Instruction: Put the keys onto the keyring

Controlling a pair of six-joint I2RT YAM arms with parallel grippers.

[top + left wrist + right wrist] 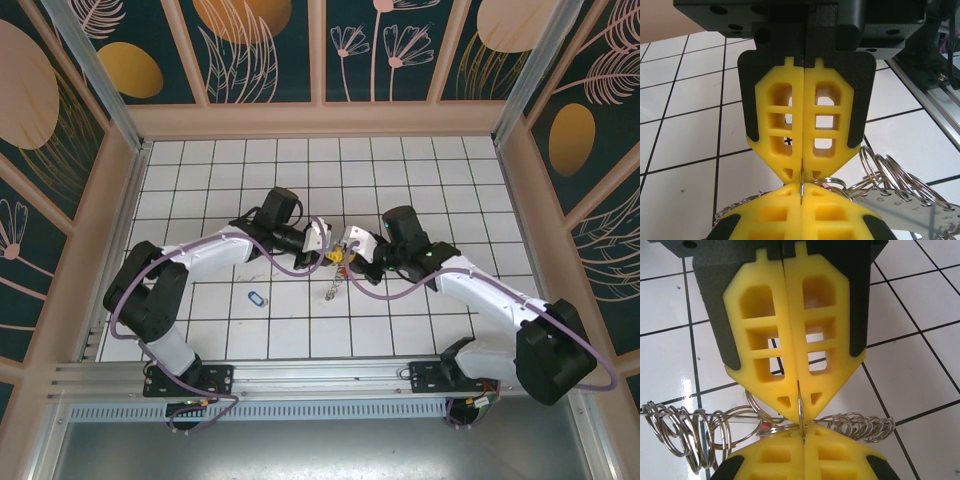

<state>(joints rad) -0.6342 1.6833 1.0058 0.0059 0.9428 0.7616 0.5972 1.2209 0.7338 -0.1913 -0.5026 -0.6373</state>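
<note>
Yellow plastic fingers (780, 125) of the left hand (803, 172) are pressed flat together. Their tips pinch the thin grey metal keyring (802, 188). The right hand (803, 197) pokes in at the bottom of the left wrist view, tip to tip with the left one, and is shut on the same bit of wire. The right wrist view shows the same thing: the right hand (800, 412) is squeezed shut on the keyring (802, 426), and the left hand (804, 438) meets it from below. Many small shiny wire loops (680, 432) are strung along the keyring on both sides of the pinch.

From above, the left hand (330, 247) and right hand (350, 250) touch near the middle of the white tiled surface (460, 170). Small metal loops and a bit of red are just below the hands. I cannot tell if they hang or lie on the tiles. One small key with a blue oval head (257, 298) lies flat on the tiles, well apart to the left. White tiles spread wide toward the back and both sides. Beige walls with dark flower panels (270, 50) stand at three edges, far from the hands. A grey metal rail (320, 372) runs along the near edge.
</note>
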